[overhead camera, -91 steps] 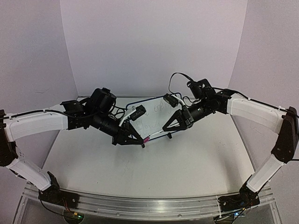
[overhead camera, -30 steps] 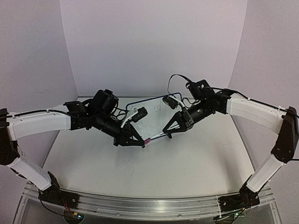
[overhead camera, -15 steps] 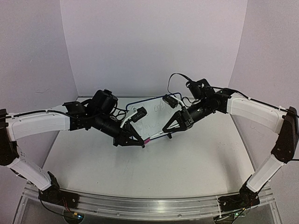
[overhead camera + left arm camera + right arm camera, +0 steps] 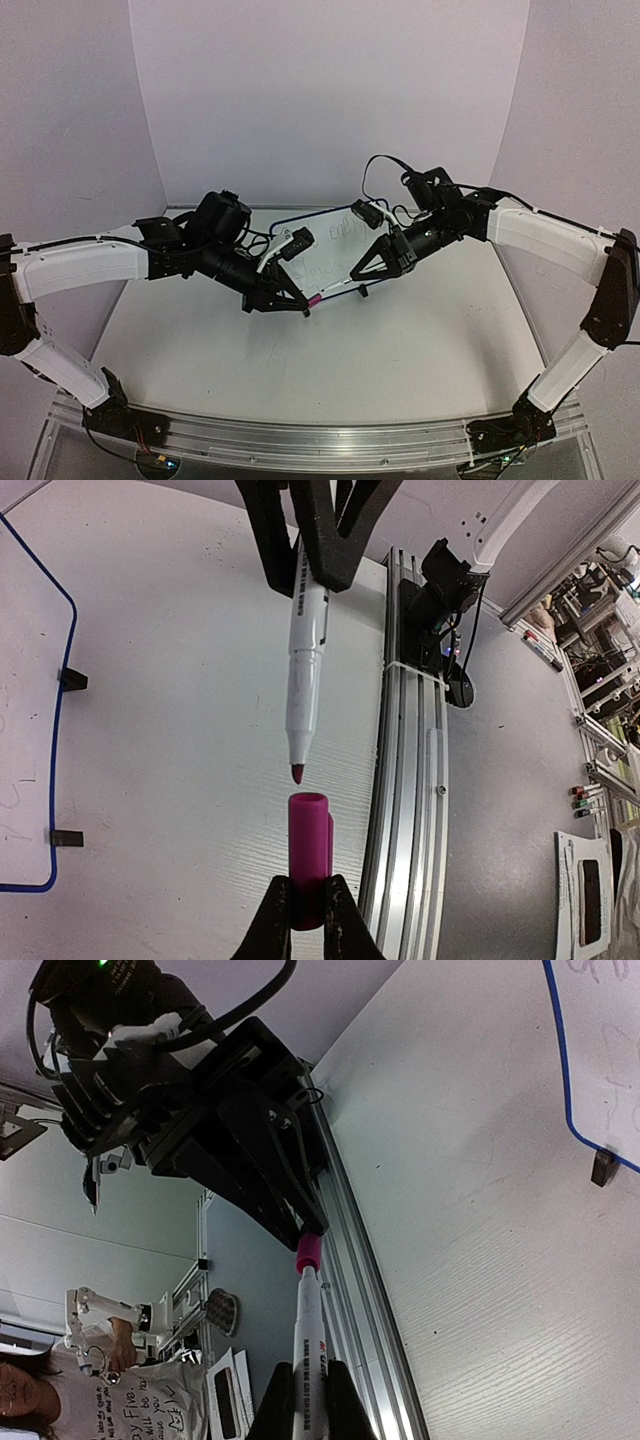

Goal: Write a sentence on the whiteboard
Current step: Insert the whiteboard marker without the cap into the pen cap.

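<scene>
Toward the back of the worktop (image 4: 320, 370): the whiteboard (image 4: 322, 252), blue-framed, partly hidden behind both arms. Across its face, a faint sentence (image 4: 346, 229) in thin dark strokes, too small to read here. Judging by that, writing done or nearly so.

Just in front of the whiteboard's near edge, both tools meeting in the air. Right tool (image 4: 305, 1400) pinched narrow on a white marker (image 4: 309, 1345), gripped at the barrel. Left tool (image 4: 309, 908) pinched narrow on the magenta cap (image 4: 309, 850), gripped at its closed end. Bare tip aimed at the cap's open mouth, lined up with it, just apart, not yet inside. Looks like capping, the closing step. Probably left to do: push tip and cap together until seated, then put the marker down somewhere off the whiteboard.

Around the whiteboard, a white matte worktop with a fine wood grain. Well away from the whiteboard, along the near edge, an aluminium rail (image 4: 300, 440) carrying both arm bases. Behind the whiteboard and on either side, plain pale lilac walls (image 4: 330, 90) boxing the space in. Past the rail, in the wrist views, a lab with shelving and a person (image 4: 60, 1400) in a printed T-shirt.
</scene>
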`<state>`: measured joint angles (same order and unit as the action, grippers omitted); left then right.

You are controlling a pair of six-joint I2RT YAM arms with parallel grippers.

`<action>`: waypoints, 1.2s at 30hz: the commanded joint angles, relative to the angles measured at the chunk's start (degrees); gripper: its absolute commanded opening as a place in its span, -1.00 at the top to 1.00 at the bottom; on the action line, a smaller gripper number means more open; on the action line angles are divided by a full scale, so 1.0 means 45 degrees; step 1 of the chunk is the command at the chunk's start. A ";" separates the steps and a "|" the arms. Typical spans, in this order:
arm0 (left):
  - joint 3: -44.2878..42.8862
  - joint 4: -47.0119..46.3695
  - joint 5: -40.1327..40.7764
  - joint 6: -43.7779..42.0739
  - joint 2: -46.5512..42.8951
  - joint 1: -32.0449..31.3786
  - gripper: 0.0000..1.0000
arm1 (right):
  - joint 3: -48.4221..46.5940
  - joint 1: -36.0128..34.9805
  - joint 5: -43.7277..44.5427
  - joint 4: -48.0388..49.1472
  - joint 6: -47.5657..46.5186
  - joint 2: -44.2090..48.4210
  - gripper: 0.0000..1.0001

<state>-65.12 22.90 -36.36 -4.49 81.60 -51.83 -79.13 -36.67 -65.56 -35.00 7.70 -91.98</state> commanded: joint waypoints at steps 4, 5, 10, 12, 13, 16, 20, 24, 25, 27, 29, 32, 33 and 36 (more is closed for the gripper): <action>-0.0114 -0.0459 -0.0090 -0.0076 -0.0363 -0.0065 1.00 | -0.0189 -0.0009 -0.0565 0.0005 -0.0146 0.0205 1.00; -0.0100 -0.0460 -0.0099 -0.0076 -0.0351 -0.0064 1.00 | -0.0171 0.0000 -0.0610 0.0005 -0.0165 0.0164 1.00; -0.0128 -0.0472 -0.0124 -0.0079 -0.0321 -0.0063 1.00 | -0.0110 -0.0050 -0.0587 -0.0007 -0.0189 0.0064 1.00; -0.0138 -0.0463 -0.0142 -0.0076 -0.0321 -0.0063 1.00 | -0.0110 -0.0079 -0.0534 -0.0014 -0.0208 0.0005 1.00; -0.0147 -0.0460 -0.0143 -0.0076 -0.0336 -0.0063 1.00 | -0.0110 -0.0086 -0.0530 -0.0014 -0.0208 -0.0015 1.00; -0.0140 -0.0460 -0.0143 -0.0077 -0.0351 -0.0068 1.00 | -0.0105 -0.0111 -0.0509 -0.0014 -0.0227 -0.0094 1.00; -0.0148 -0.0477 -0.0164 -0.0076 -0.0360 -0.0063 1.00 | -0.0110 -0.0140 -0.0470 -0.0029 -0.0242 -0.0159 1.00; -0.0156 -0.0501 -0.0220 -0.0076 -0.0370 -0.0073 1.00 | -0.0127 -0.0163 -0.0470 -0.0033 -0.0247 -0.0237 1.00; -0.0162 -0.0513 -0.0231 -0.0076 -0.0379 -0.0071 1.00 | -0.0129 -0.0171 -0.0470 -0.0029 -0.0262 -0.0242 1.00; -0.0157 -0.0513 -0.0231 -0.0066 -0.0380 -0.0063 1.00 | -0.0110 -0.0190 -0.0470 -0.0048 -0.0267 -0.0279 1.00; -0.0134 -0.0515 -0.0206 -0.0067 -0.0408 -0.0063 1.00 | -0.0077 -0.0197 -0.0442 -0.0080 -0.0313 -0.0283 1.00; -0.0082 -0.0537 -0.0182 -0.0038 -0.0454 -0.0063 1.00 | -0.0052 -0.0192 -0.0322 -0.0078 -0.0344 -0.0244 1.00; -0.0070 -0.0555 -0.0164 -0.0037 -0.0458 -0.0063 1.00 | -0.0046 -0.0195 -0.0340 -0.0073 -0.0335 -0.0243 1.00; -0.0078 -0.0540 -0.0177 -0.0047 -0.0429 -0.0063 1.00 | -0.0069 -0.0192 -0.0433 -0.0090 -0.0348 -0.0242 1.00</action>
<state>-65.12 22.85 -36.40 -4.49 81.60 -51.83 -79.07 -37.06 -66.87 -35.22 7.44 -92.90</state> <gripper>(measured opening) 0.084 0.068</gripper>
